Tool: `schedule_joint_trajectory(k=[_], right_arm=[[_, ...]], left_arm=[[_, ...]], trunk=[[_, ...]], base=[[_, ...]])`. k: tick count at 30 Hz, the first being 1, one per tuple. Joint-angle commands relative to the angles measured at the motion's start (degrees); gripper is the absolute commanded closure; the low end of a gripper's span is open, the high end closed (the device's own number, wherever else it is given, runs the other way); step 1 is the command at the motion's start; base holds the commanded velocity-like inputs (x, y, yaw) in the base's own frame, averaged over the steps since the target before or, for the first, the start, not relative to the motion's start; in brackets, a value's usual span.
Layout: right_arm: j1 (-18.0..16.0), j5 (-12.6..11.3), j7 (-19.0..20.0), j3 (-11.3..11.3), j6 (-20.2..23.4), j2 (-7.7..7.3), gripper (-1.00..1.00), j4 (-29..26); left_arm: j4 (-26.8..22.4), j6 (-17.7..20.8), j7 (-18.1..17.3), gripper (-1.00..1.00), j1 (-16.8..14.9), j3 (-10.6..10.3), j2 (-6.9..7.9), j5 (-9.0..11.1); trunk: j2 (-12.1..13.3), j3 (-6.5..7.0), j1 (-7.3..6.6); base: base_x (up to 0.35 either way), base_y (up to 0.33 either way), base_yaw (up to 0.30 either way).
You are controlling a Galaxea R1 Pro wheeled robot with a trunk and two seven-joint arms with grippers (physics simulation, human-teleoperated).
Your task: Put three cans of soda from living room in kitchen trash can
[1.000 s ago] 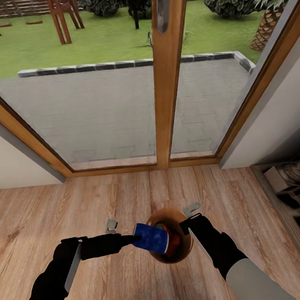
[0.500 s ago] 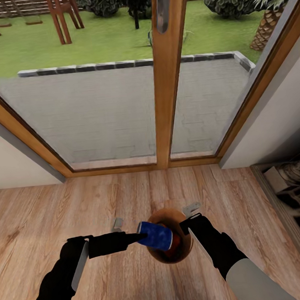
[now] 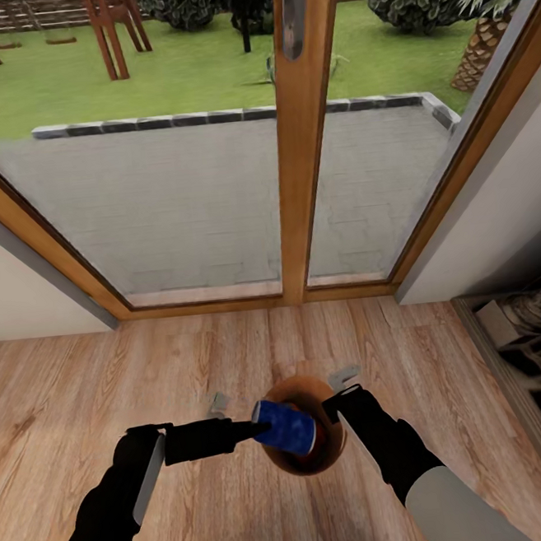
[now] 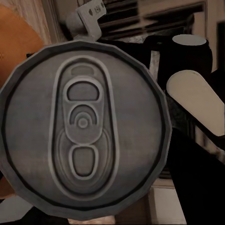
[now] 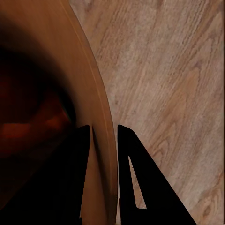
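**Blue can over the bin, bin rim pinched from the other side**

Item 1, left claw (image 3: 257, 428): reaching in level from the left arm's side, clenching a soda can (image 3: 284, 426) by its near end. The can is showing blue in the head view, lying tilted on its side over the mouth of the trash can (image 3: 328, 455). In the left wrist view its grey metal end (image 4: 84, 124), with the pull tab, is facing the camera.

Item 2, right claw (image 5: 104, 140): gripping the trash can's rim (image 5: 101, 117), one dark finger (image 5: 84, 173) sitting inside the wall and the other outside it, the two closed on the thin edge.

Item 3, trash can: standing on the wood floor (image 3: 147, 365), between the two arms, well short of the floor's far edge where the glass door (image 3: 189, 196) is meeting it. Its interior is showing glossy copper-brown, with a reddish-orange shape lying dim at the bottom; I cannot tell what that is.

Item 4, surroundings: paved patio and lawn are showing beyond the glass.
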Motion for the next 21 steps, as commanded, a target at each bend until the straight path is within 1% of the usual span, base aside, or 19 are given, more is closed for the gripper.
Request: schedule_joint_trajectory(k=[1, 4, 5, 8, 17, 21], right_arm=[[-0.01, -0.52, -0.43, 0.04, -0.05, 0.07, 1.0, 0.0], [-0.01, -0.58, -1.02, 0.05, -0.04, 0.12, 1.0, 0.0], [-0.01, -0.62, -1.26, 0.05, -0.04, 0.14, 1.0, 0.0], [-0.01, -0.65, -1.55, 0.04, -0.03, 0.16, 1.0, 0.0], [-0.01, -0.7, -1.76, 0.03, 0.04, 0.17, 1.0, 0.0], [-0.01, -0.73, -1.77, 0.03, 0.05, 0.17, 1.0, 0.0]], left_arm=[[-0.03, -0.07, 1.14, 1.0, -0.01, -1.05, 0.0, -0.13], [-0.06, -0.07, 3.34, 1.0, -0.02, -2.01, -0.01, -0.19], [-0.07, -0.07, 4.55, 1.0, -0.02, -2.39, -0.01, -0.19], [-0.08, -0.09, 5.87, 1.0, -0.01, -2.76, -0.14, -0.2], [-0.08, -0.15, 7.19, 1.0, -0.02, -2.95, -0.79, -0.41], [-0.08, -0.17, 9.99, 1.0, -0.02, -2.97, -0.89, -0.43]], trunk=[[0.0, 0.0, 0.0], [0.0, 0.0, 0.0], [0.0, 0.0, 0.0], [0.0, 0.0, 0.0], [0.0, 0.0, 0.0], [0.0, 0.0, 0.0]], base=[[0.0, 0.0, 0.0], [0.0, 0.0, 0.0], [0.0, 0.0, 0.0], [0.0, 0.0, 0.0], [0.0, 0.0, 0.0], [0.0, 0.0, 0.0]])
